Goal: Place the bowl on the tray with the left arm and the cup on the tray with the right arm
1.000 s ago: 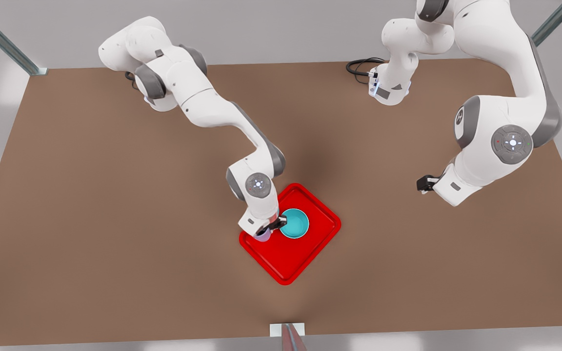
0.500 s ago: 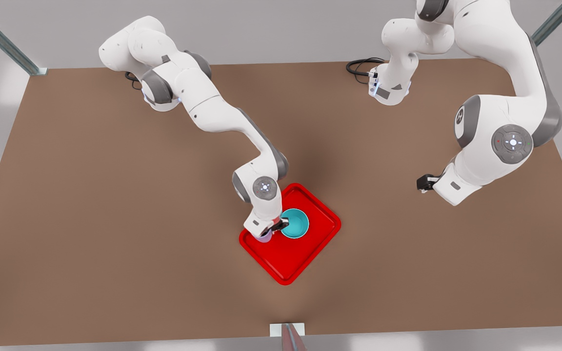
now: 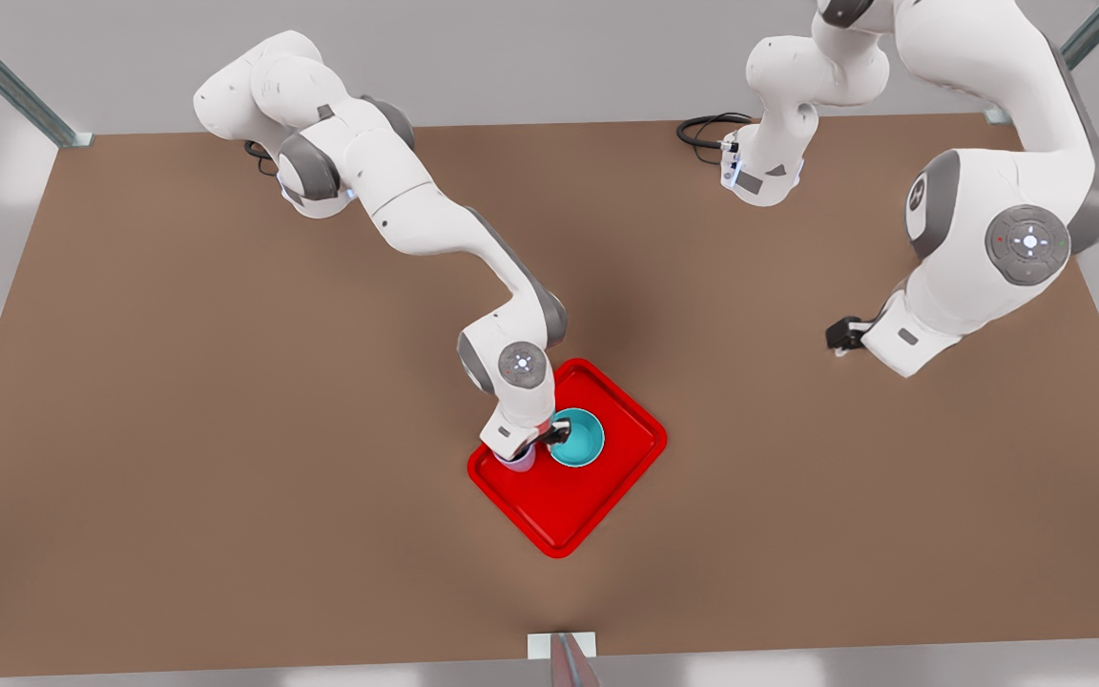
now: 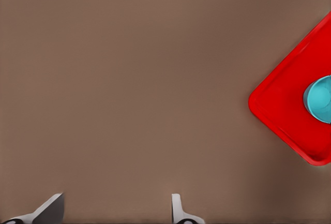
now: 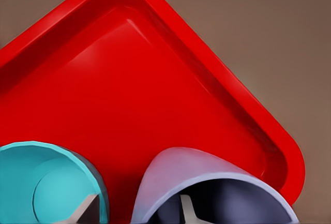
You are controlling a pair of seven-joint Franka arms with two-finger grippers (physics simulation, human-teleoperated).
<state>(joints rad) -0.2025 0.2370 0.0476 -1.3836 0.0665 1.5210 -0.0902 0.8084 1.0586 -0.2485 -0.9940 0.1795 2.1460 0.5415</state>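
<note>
- The right end effector (image 3: 538, 445) is down over the red tray (image 3: 607, 477), on the front view's left side of it, its fingers open on both sides of the wall of the lavender cup (image 3: 517, 461): in the right wrist view one finger (image 5: 187, 211) sits inside the cup (image 5: 207, 182) and the other outside it, next to the teal bowl (image 5: 46, 182).
- The cup seems to rest on the tray floor; contact underneath is hidden by the wrist.
- The bowl (image 3: 576, 438) sits upright on the tray, just beside the cup.
- The left end effector (image 3: 845, 335) waits well apart over the bare surface (image 3: 225, 429), its fingers (image 4: 178, 208) spread and empty.
- Handling, as a judgement: the cup looks light, rigid and smooth, so a rim pinch can slip or tip it. Lifting straight up should avoid nudging the bowl.
</note>
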